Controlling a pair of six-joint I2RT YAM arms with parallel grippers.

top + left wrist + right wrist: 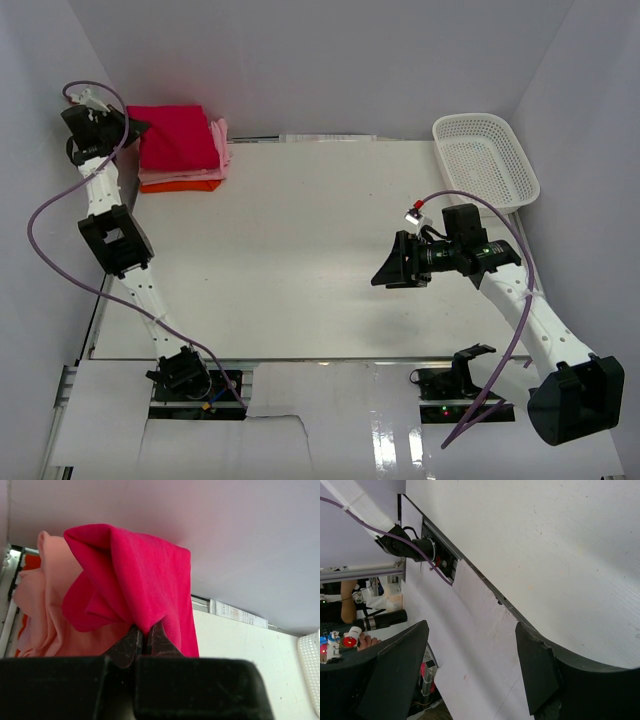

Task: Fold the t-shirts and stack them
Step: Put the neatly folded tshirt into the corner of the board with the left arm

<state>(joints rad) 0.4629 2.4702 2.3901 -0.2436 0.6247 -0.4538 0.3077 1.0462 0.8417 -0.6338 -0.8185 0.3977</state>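
Currently: crimson t-shirt [145, 570], soft, light, limp cloth atop folded stack [185, 180], far-left counter [300, 250] corner. Left hand [145, 639] pinches its folded edge, likely the best hold. Right hand [472, 652] spread, empty.

No text reads legibly in any view. A narrow white printed strip [235, 613], right of centre in the left wrist view, on the white table's [240, 650] far edge, carries print too blurred to make out.
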